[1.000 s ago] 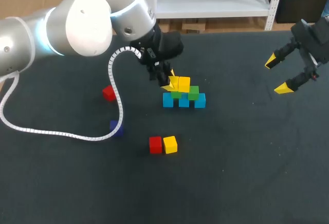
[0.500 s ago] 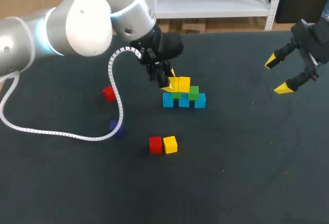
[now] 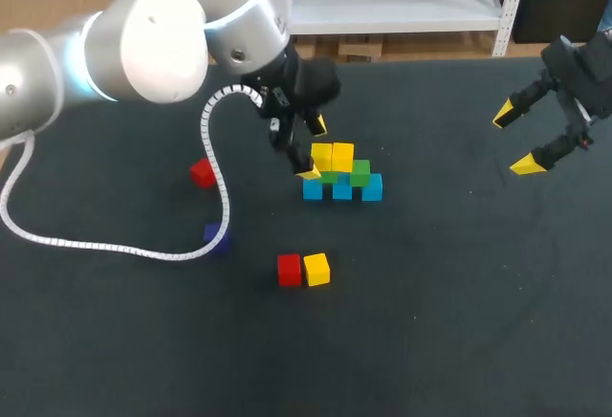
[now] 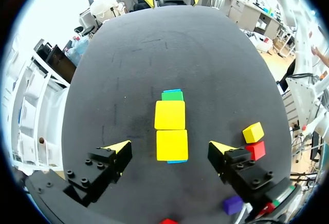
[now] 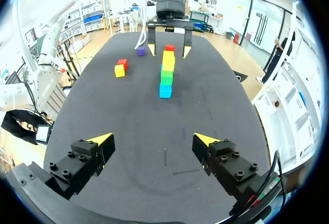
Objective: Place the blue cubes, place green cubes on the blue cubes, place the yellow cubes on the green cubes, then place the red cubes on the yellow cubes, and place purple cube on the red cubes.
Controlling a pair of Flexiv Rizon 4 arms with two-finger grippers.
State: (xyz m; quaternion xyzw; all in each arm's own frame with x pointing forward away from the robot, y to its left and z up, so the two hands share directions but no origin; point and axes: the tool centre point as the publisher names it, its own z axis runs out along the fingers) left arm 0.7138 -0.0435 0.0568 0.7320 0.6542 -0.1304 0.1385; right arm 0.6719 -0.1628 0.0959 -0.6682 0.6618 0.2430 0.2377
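Three blue cubes (image 3: 342, 190) lie in a row, with two green cubes (image 3: 360, 172) on them and two yellow cubes (image 3: 343, 156) on the green ones. My left gripper (image 3: 312, 147) is open and straddles the left yellow cube (image 4: 172, 145) with a gap on each side. A red cube (image 3: 289, 269) and a yellow cube (image 3: 316, 269) lie side by side nearer the front. Another red cube (image 3: 202, 173) and a purple cube (image 3: 216, 237) lie to the left. My right gripper (image 3: 521, 137) hangs open and empty at the far right, with the stack (image 5: 166, 75) far ahead of it (image 5: 153, 140).
The white cable (image 3: 215, 183) of my left arm loops over the table between the left red cube and the stack, close to the purple cube. Dark table surface (image 3: 459, 293) lies open between the stack and my right gripper.
My left gripper's fingers have spread apart and let go of the left yellow cube, which now rests on the green cubes. The right arm has not moved.
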